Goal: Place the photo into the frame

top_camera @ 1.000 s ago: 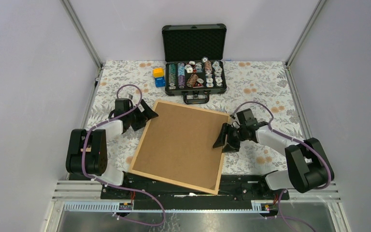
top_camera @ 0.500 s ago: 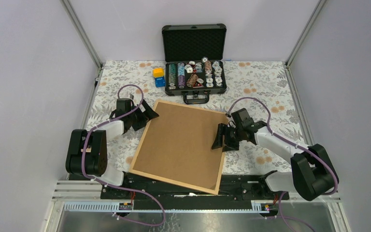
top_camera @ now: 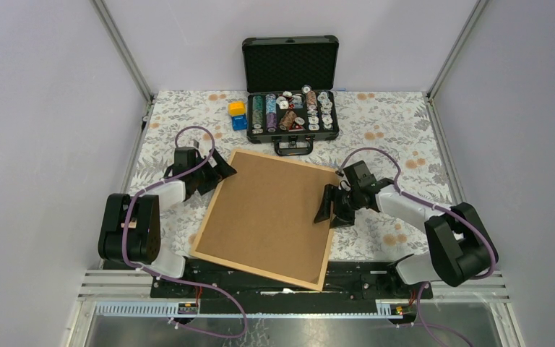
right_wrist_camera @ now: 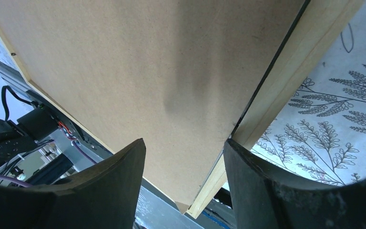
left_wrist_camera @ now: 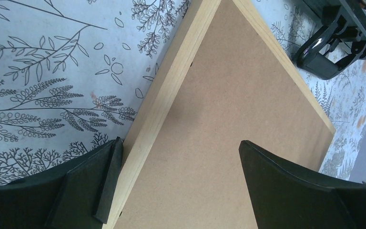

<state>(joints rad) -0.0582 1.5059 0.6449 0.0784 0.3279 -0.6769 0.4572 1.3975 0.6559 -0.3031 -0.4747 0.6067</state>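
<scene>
- The frame (top_camera: 214, 203) is laid back-up over the near edge of the bench (top_camera: 405, 123), filled by a brown backing sheet (top_camera: 267, 213).
- The left gripper (top_camera: 225, 168), jaws wide apart, is set astride the left rail.
- The right gripper (top_camera: 327, 210), jaws apart, is set over the right rail.
- An open black case (top_camera: 290, 65) is stood at the far edge.

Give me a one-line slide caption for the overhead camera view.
Overhead: left gripper and right gripper straddle opposite edges of the frame, backing board up; open chip case behind.
</scene>
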